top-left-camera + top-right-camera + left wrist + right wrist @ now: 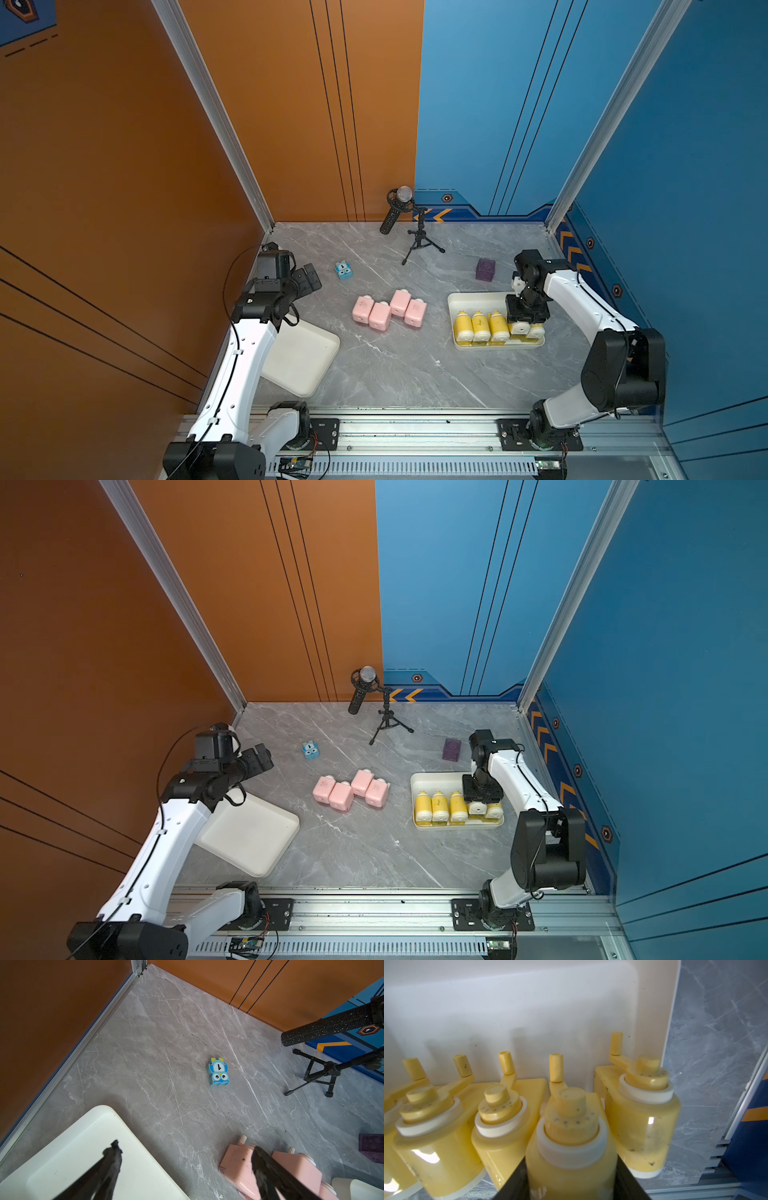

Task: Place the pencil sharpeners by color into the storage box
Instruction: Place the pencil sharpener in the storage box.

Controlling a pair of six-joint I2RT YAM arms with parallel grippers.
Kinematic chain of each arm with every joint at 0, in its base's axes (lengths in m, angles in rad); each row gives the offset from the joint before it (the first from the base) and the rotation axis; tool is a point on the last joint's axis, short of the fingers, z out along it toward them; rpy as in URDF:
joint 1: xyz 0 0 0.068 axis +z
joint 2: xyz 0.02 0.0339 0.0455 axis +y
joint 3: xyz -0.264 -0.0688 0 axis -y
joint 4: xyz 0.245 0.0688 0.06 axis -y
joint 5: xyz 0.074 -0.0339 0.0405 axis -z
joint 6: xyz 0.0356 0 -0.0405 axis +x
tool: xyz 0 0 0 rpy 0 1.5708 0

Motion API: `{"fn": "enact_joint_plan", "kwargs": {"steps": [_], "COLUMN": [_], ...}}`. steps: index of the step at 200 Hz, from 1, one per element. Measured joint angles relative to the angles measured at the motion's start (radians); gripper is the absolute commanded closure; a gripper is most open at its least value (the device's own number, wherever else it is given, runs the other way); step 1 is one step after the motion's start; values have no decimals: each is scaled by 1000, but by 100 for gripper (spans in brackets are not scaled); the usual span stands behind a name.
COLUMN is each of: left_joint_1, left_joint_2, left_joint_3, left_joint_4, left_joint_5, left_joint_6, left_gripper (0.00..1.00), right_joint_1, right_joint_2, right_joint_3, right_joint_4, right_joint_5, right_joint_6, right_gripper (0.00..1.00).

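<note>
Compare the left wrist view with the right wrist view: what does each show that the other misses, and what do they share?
Left wrist only: the open left gripper, pink sharpeners, blue cube with eyes, purple cube and microphone stand.
Right wrist only: the right gripper shut on a yellow sharpener in a row of five.
Both: the grey marble tabletop. Each also shows a white tray: the left tray and the right tray under that row.
</note>
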State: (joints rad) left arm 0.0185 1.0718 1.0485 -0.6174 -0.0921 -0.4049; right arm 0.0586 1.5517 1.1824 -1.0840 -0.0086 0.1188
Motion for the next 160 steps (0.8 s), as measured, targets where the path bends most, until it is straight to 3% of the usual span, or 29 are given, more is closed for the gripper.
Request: {"fn": "enact_joint_plan", "kwargs": {"steps": [160], "left_joint_1": [0], "left_joint_2": [0], "left_joint_3": [0], "left_joint_4": [0], "left_joint_5": [15], "left_joint_6": [0], "left_gripper": [2], "right_joint_1": [-13], "right_joint_2": [43], "right_joint_3": [-26], "right_joint_4": [24], "right_joint_5": [-18], "right_joint_6": [-12], "right_gripper": [68]}}
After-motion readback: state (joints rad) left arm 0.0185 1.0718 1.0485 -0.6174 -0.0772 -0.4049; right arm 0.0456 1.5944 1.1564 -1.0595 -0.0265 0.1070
